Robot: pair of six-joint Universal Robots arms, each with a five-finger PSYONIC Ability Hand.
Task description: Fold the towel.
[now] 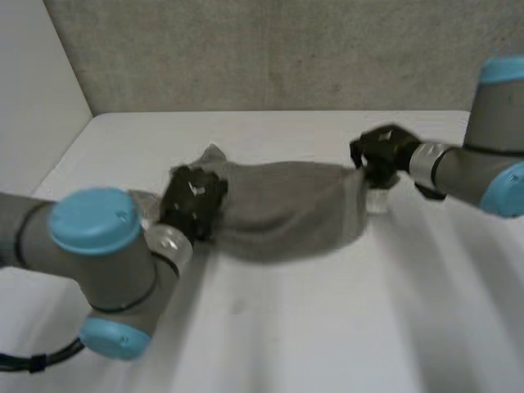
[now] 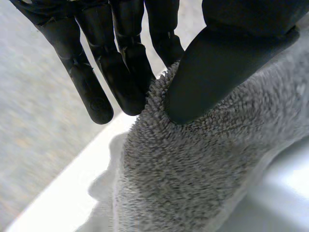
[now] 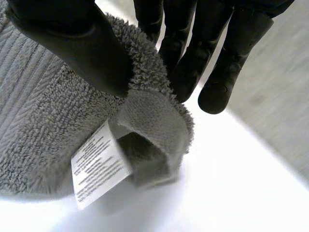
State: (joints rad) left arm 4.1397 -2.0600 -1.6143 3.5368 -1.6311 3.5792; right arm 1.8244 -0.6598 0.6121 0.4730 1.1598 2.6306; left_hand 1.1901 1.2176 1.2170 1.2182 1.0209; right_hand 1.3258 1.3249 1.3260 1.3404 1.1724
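Nubby terry-cloth towel (image 2: 193, 183), smooth matt table (image 1: 344, 327), papery label (image 3: 99, 166)

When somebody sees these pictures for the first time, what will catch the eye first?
The grey terry-cloth towel stands out first: it hangs stretched between the two hands over the white table, sagging in the middle. The black left hand pinches one end between thumb and fingers, and the black right hand pinches the other end. A white printed care label dangles from the towel's corner close to the right hand's thumb.
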